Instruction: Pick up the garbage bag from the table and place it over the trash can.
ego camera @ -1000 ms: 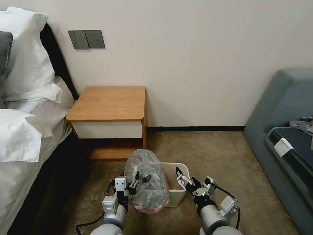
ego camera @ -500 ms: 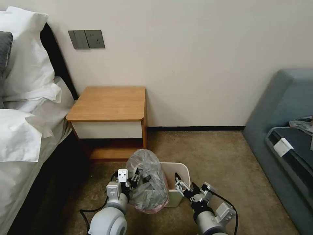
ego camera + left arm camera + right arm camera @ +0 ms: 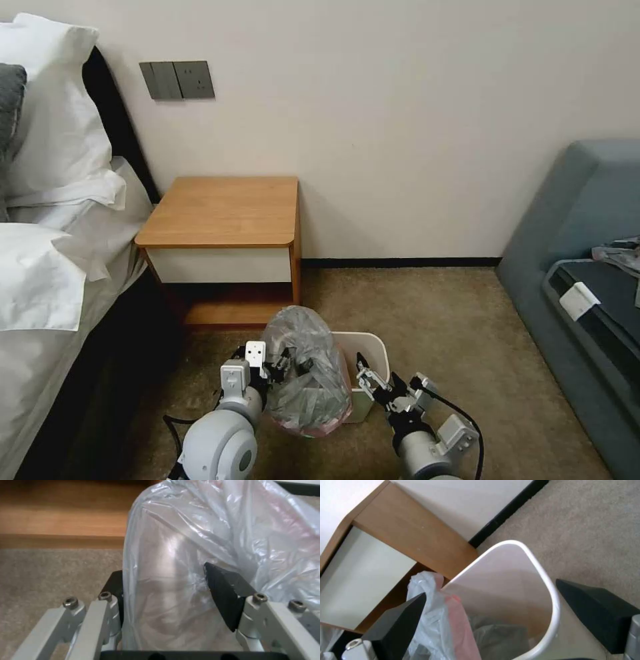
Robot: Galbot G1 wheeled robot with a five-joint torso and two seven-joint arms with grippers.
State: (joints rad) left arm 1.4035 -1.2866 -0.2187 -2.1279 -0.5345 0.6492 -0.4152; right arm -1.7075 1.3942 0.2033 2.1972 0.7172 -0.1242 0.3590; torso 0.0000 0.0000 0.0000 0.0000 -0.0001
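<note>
The thin, crinkly garbage bag (image 3: 307, 373) drapes the trash can's (image 3: 373, 347) left rim, pinched by the left hand (image 3: 285, 365). The right hand (image 3: 377, 381), spread, straddles the right rim. Light and slippery, it is best gripped at its pink hem.

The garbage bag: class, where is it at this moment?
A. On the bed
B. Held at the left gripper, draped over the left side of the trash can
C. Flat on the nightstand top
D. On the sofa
B: the garbage bag bulges at the left gripper over the trash can, its film running between the jaws.
</note>
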